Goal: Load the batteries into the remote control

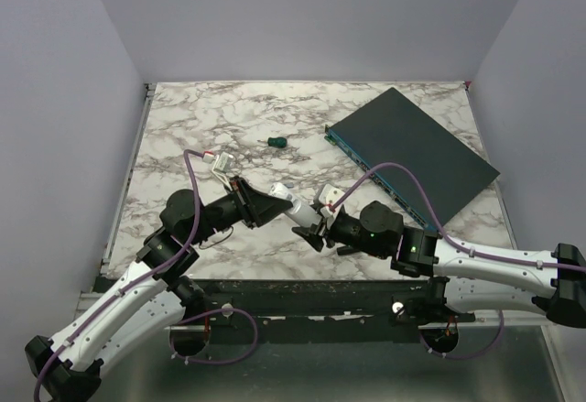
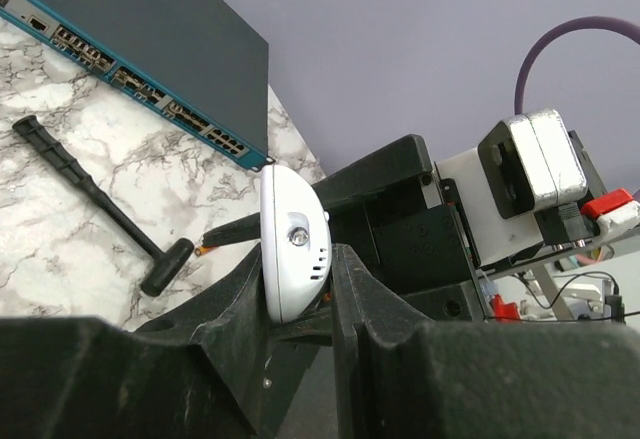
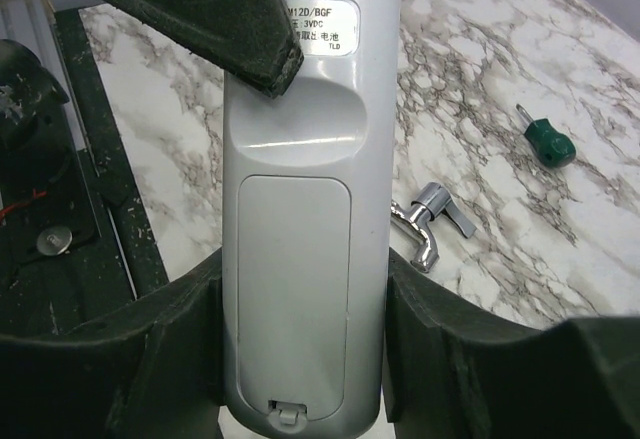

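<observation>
The remote control is a white handset held off the table between both arms. My left gripper is shut on its upper end, pinching the front and back faces. In the right wrist view its grey-white back faces the camera with the battery cover closed and latched. My right gripper is closing on the lower end, both fingers along the long sides. A tiny orange tip peeks from under the right gripper's finger; I cannot tell whether it is one of the batteries.
A large dark teal box lies at the back right. A green-handled screwdriver rests mid-table, also in the right wrist view. A silver bent metal piece lies beside the remote. A black T-shaped tool lies near the box.
</observation>
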Robot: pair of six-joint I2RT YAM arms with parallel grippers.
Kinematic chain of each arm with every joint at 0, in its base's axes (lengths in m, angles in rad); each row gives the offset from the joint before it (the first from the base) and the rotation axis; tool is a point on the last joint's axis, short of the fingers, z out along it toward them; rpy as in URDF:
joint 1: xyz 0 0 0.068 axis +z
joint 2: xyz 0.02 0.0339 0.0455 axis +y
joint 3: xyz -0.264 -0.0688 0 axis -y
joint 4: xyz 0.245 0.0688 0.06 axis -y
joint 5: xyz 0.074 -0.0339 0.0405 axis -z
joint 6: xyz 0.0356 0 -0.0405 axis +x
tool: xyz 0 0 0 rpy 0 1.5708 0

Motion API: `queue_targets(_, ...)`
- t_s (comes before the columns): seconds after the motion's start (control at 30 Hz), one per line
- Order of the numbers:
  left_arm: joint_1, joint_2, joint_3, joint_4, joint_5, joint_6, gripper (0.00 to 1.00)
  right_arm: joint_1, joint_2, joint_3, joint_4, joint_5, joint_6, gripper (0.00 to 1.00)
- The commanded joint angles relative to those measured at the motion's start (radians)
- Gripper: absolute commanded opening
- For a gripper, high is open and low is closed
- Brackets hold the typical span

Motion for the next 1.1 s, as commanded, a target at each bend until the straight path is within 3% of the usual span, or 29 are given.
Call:
queue_targets(0.0, -0.003, 0.001, 0.019, 0.057, 0.039, -0.02, 0.0, -0.004, -0.009, -0.011, 0.016, -0.003, -0.006, 0.54)
queue_targets(0.17, -0.003, 0.002, 0.011, 0.052, 0.036, -0.021, 0.0, -0.003, -0.013, -0.008, 0.015, -0.018, -0.006, 0.5)
queue_targets(0.3, -0.004, 0.007, 0.015, 0.039, 0.038, -0.016, 0.0, -0.004, -0.018, -0.008, 0.017, -0.01, -0.01, 0.69)
queue_targets(0.43, -0.003, 0.018, 0.033, 0.011, 0.044, -0.002, 0.0, -0.004, -0.028, -0.014, 0.019, -0.011, -0.018, 0.72)
queue_targets(0.6, -0.003, 0.03, 0.034, 0.01, 0.047, -0.004, 0.0, -0.003, -0.042, -0.021, 0.022, -0.009, -0.023, 0.55)
queue_targets(0.73, -0.003, 0.037, 0.035, 0.013, 0.051, -0.008, 0.0, -0.004, -0.043, -0.023, 0.021, -0.012, -0.019, 0.47)
queue_targets(0.87, -0.003, 0.038, 0.032, 0.017, 0.05, -0.013, 0.0, -0.004, -0.031, -0.015, 0.008, -0.026, -0.009, 0.22)
queue_targets(0.9, -0.003, 0.038, 0.034, 0.015, 0.05, -0.014, 0.02, -0.004, -0.027, -0.014, 0.007, -0.03, -0.007, 0.16)
queue_targets(0.97, -0.003, 0.04, 0.035, 0.013, 0.05, -0.016, 0.15, -0.004, -0.025, -0.01, 0.004, -0.042, -0.006, 0.08)
queue_targets(1.07, -0.003, 0.043, 0.035, 0.013, 0.048, -0.02, 0.34, -0.003, -0.025, -0.006, 0.005, -0.053, -0.002, 0.03)
